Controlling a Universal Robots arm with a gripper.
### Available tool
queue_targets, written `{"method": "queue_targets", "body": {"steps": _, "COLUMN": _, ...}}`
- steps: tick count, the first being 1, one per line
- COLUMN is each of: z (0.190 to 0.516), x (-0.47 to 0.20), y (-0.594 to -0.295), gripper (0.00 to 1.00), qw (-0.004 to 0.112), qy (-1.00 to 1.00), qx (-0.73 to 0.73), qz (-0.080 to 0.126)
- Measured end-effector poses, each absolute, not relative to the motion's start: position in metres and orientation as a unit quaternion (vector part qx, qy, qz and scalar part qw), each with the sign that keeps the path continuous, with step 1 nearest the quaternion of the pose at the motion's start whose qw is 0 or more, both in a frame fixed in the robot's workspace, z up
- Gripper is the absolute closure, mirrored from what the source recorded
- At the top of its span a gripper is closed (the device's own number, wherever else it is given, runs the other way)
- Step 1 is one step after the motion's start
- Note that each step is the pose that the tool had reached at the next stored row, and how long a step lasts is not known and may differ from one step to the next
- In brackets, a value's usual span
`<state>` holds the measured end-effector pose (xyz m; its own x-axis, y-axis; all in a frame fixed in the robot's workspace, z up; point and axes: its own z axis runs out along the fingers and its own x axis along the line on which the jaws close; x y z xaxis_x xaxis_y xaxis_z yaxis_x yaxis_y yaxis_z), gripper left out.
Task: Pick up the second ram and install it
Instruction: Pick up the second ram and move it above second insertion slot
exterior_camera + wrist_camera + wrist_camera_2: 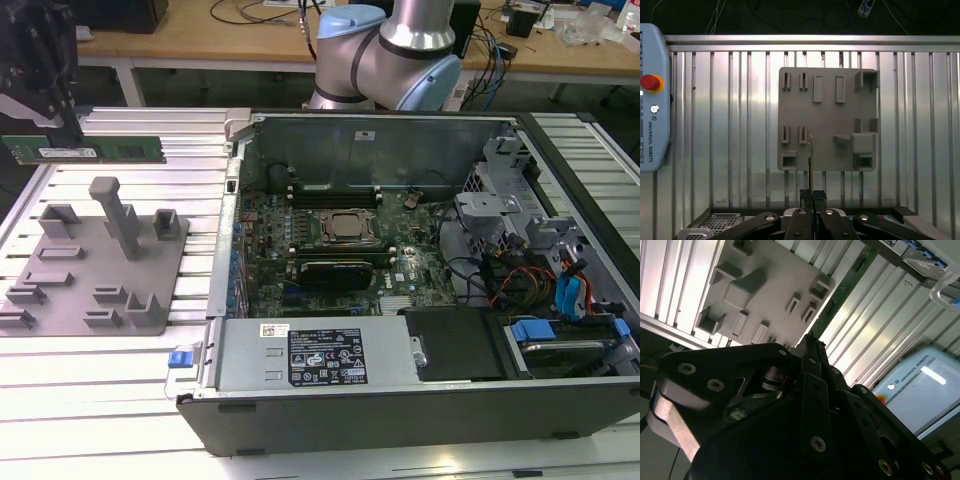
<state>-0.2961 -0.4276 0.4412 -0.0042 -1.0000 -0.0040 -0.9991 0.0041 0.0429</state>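
My gripper (58, 122) is at the exterior view's far left, above the ribbed aluminium table, shut on the second ram (90, 150). The ram is a long green stick held level on its edge, above and behind the grey holder tray (95, 270). In the first wrist view the ram (811, 162) shows edge-on as a thin line running out from between the black fingers (805, 199) over the tray (840, 115). In the second wrist view the ram (838, 294) stretches away from the gripper body beside the tray (770, 285). The motherboard's long black slots (335, 195) lie inside the open computer case.
The open computer case (300, 400) takes up the middle and the exterior view's right, with processor socket (347, 228), cables and drive bays (540, 250). The arm's base (390, 60) stands behind it. A teach pendant (652, 100) lies on the table. The tray's tall post (118, 215) stands upright.
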Motion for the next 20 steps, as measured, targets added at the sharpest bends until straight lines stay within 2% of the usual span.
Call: {"method": "queue_targets", "body": {"steps": 20, "z": 0.441, "x": -0.245, "y": -0.428, "gripper": 0.91, "qw": 0.014, "qy": -0.708, "qx": 0.705, "qz": -0.017}}
